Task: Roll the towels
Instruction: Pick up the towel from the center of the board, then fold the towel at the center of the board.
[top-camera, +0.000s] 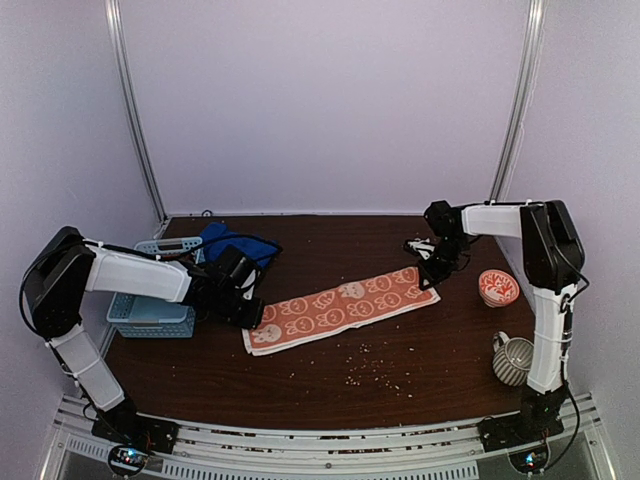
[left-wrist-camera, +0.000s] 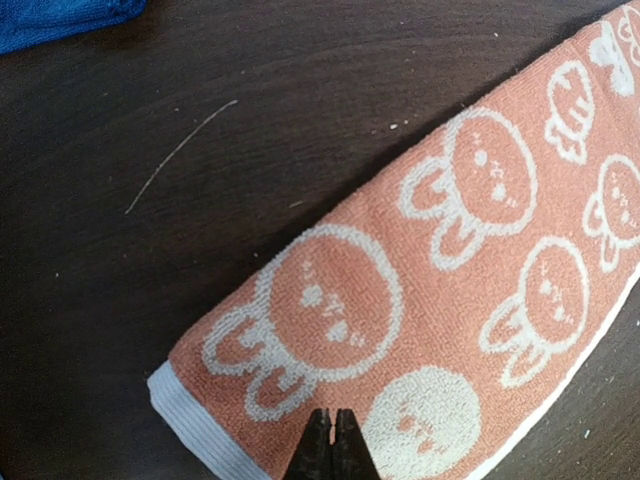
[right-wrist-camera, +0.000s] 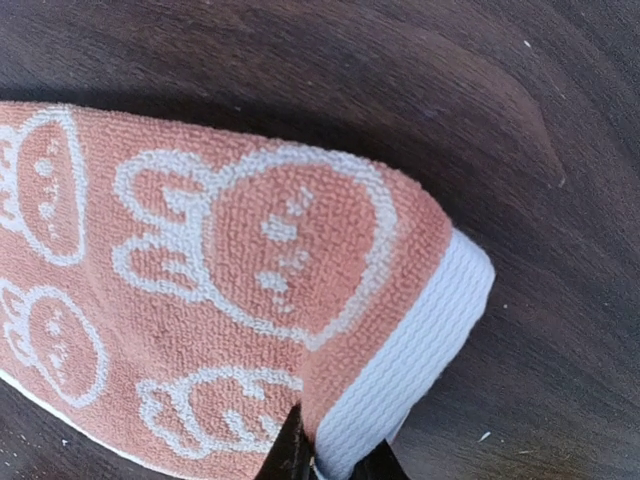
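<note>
**Rolling the orange towel: the first turn at its right end is in hand**
We see the orange towel lying as a long strip across the middle of the table. The right gripper is clamped on the white hem at its right end, which is lifted and curled over. The left gripper rests over the left end with its tips pressed together, though we cannot tell whether any cloth is pinched. We judge the next move calls for turning the held end leftward, keeping the strip straight. The blue towel lies far left, beside the basket.
</note>
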